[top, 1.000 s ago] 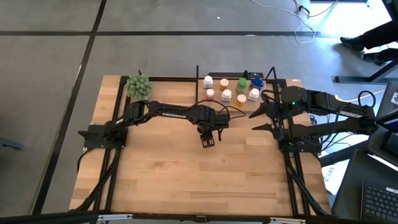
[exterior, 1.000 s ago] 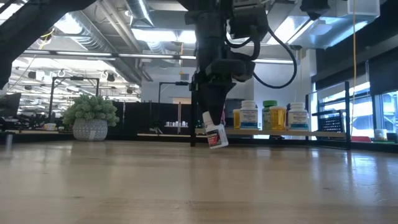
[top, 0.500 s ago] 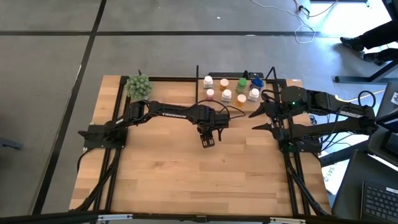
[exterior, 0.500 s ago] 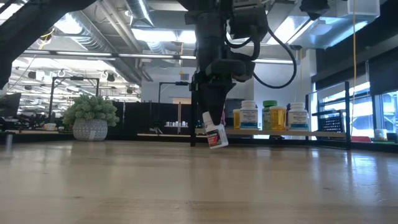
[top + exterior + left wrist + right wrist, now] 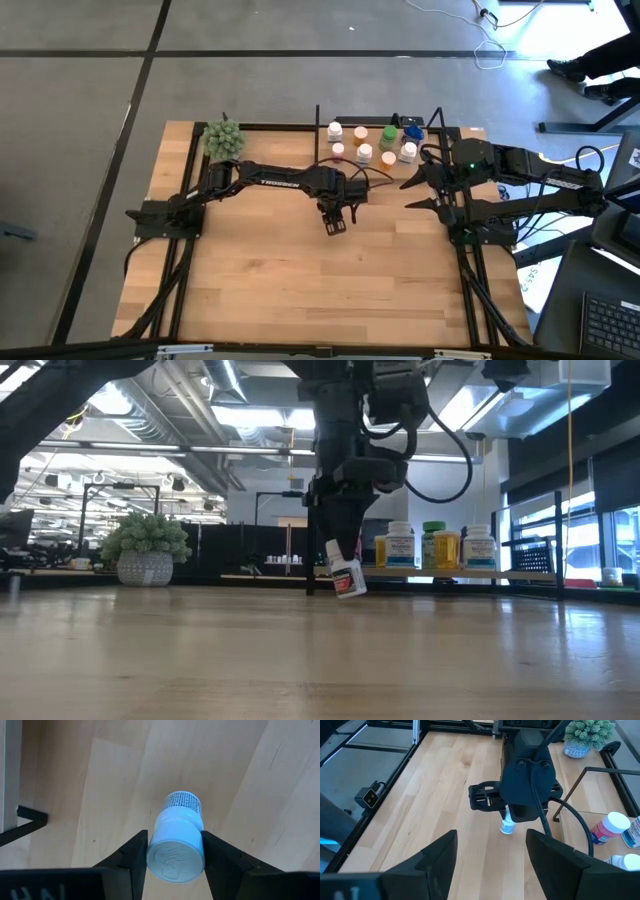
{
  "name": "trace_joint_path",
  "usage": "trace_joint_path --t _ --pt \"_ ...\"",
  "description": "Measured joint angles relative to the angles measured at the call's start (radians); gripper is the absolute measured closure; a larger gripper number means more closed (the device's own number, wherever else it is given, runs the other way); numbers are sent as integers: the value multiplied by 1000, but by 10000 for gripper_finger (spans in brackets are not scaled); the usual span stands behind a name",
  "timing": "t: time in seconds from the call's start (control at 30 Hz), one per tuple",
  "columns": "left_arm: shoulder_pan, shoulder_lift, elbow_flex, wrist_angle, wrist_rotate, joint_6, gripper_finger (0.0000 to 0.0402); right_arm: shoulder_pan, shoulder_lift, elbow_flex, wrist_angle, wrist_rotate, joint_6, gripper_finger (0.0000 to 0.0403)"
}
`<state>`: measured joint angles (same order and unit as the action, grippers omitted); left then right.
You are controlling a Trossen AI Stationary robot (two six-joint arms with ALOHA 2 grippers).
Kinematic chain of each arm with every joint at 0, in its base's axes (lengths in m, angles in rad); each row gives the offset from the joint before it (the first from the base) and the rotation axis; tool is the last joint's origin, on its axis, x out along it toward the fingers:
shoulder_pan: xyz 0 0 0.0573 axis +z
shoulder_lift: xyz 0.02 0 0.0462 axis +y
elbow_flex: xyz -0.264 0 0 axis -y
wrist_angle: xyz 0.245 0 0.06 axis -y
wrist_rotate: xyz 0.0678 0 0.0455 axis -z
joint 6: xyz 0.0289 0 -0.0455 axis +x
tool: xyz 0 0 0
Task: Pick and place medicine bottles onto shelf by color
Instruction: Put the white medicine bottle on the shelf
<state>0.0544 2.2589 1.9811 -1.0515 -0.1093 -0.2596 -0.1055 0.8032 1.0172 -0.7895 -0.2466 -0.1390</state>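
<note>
My left gripper (image 5: 335, 223) is at mid-table, shut on a small white bottle (image 5: 346, 576) with a white cap and a red band at its base. It also shows in the left wrist view (image 5: 177, 840). My right gripper (image 5: 420, 193) is open and empty, hovering near the table's right side in front of the shelf. The shelf (image 5: 520, 574) stands at the far edge, with several bottles upright on it: white (image 5: 335, 130), pink (image 5: 338, 150), orange (image 5: 388, 158), green (image 5: 388, 135) and blue (image 5: 411, 130). My left gripper pinches the white bottle at its cap end (image 5: 175, 855) between its two fingers (image 5: 132, 855). The fingers come from above, pointing down. The bottle hangs tilted below them, base (image 5: 350, 590) lowest; whether the base touches the table I cannot tell.
A green bushy plant in a pot (image 5: 224, 138) stands at the table's far left corner. Black frame rails run along the table's left and right sides. Bare wood lies between my left gripper and the near edge.
</note>
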Motion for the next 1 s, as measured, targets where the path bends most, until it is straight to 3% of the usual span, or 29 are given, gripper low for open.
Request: trace_joint_path --t 0.37,1.0 --pt "0 0 0 16 63 0 243 0 0 0 0 0 0 164" --pt "-7 0 0 16 20 0 196 0 0 0 0 0 0 164"
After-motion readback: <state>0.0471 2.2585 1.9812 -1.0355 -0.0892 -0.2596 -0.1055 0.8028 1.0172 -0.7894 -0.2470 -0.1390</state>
